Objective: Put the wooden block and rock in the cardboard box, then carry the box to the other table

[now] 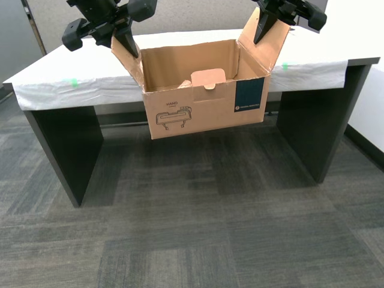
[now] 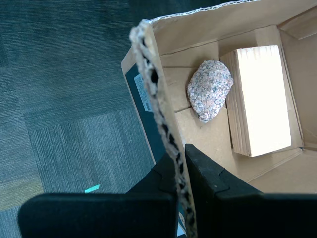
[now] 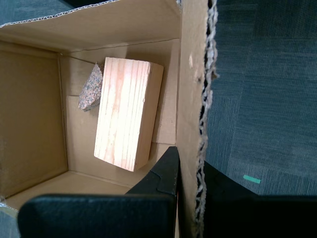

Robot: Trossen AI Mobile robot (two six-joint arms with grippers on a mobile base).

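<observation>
The cardboard box [image 1: 204,90] hangs in the air in front of the other table [image 1: 72,81], its base below the tabletop edge, with the wooden block [image 3: 126,114] and the rock [image 2: 210,90] lying touching on its floor. From the exterior view's left to its right, one gripper [image 1: 127,41] is clamped on one raised flap and the other [image 1: 259,31] on the opposite flap; the wrist views show the first gripper [image 3: 190,188] and the second gripper [image 2: 178,173] each pinching a ragged corrugated edge. The likely risk is a worn flap tearing or slipping under the load, or the base catching the table edge; the carton is brown, with a dark blue label and a line drawing.
</observation>
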